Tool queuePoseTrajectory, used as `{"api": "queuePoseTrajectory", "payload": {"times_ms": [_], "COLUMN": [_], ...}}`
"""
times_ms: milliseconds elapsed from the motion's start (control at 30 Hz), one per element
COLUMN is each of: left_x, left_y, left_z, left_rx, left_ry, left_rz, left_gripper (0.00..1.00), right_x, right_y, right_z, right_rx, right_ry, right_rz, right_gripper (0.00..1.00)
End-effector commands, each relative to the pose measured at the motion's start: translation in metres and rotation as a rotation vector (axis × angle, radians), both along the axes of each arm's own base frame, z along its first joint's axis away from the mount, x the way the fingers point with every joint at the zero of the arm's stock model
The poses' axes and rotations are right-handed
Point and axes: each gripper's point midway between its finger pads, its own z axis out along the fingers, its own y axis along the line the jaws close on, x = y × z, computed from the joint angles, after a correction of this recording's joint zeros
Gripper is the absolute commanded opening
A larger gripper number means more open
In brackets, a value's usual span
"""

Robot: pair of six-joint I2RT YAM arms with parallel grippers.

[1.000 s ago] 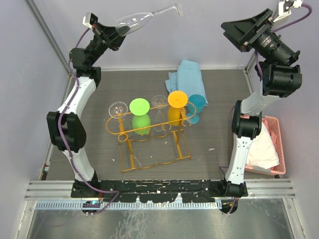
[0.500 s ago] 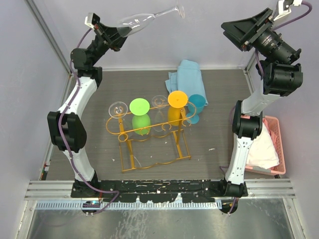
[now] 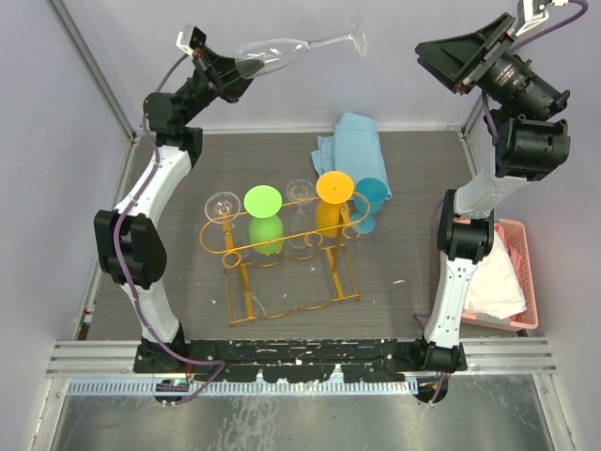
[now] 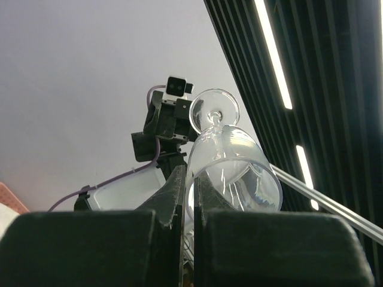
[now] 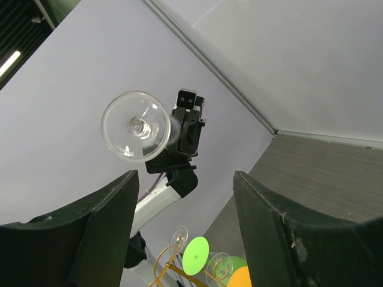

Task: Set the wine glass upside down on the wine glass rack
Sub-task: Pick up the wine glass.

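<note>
Pale walls close in a dark grey, wood-grained table point(image 3: 188, 178) with a metal rail along its near edge. Two arms rise from that edge, both lifted high toward the back wall. One pink basket point(image 3: 515, 228) sits on the table's right side, and one blue cloth point(image 3: 352, 141) lies crumpled at the back. One rack point(image 3: 282, 246) stands mid-table with four glasses hung foot-up: two clear glasses point(image 3: 223, 202), one green glass point(image 3: 263, 200) and one orange glass point(image 3: 335, 186). A blue glass point(image 3: 371, 197) is at its right end. The left gripper point(image 4: 192, 191) is clamped on the bowl rim of a sixth glass point(image 3: 300, 47), which is clear and lies level in the air, well above the rack. Its foot points toward the right gripper point(image 3: 437, 66), whose jaws stand apart, holding nothing.
</note>
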Motion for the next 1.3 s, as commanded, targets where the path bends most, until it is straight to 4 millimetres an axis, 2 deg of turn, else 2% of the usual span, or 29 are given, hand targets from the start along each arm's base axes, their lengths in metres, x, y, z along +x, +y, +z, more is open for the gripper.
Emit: {"api": "queuePoseTrajectory", "payload": {"times_ms": [0, 233, 533, 767, 967, 1267], "left_x": [-0.031, -0.036, -0.042, -0.044, -0.044, -0.042], "left_y": [-0.002, -0.015, -0.026, -0.028, -0.029, -0.029], "left_z": [0.028, 0.026, 0.027, 0.028, 0.026, 0.027], "left_rx": [-0.022, -0.019, -0.021, -0.020, -0.019, -0.020], "left_ry": [-0.148, -0.150, -0.159, -0.160, -0.157, -0.157], "left_rz": [-0.017, -0.049, -0.077, -0.082, -0.084, -0.082], "left_gripper": [0.00, 0.00, 0.00, 0.00, 0.00, 0.00], "right_x": [-0.005, -0.008, -0.018, -0.015, -0.015, -0.027], "right_y": [0.003, 0.005, 0.021, 0.028, 0.029, 0.030], "right_z": [0.007, 0.007, 0.016, 0.013, 0.008, 0.018], "right_rx": [-0.011, -0.003, 0.103, 0.160, 0.132, 0.079], "right_ry": [-0.057, -0.064, -0.065, -0.028, -0.032, -0.072], "right_rz": [0.029, 0.050, 0.236, 0.349, 0.327, 0.291], "right_gripper": [0.69, 0.69, 0.66, 0.66, 0.66, 0.67]}}
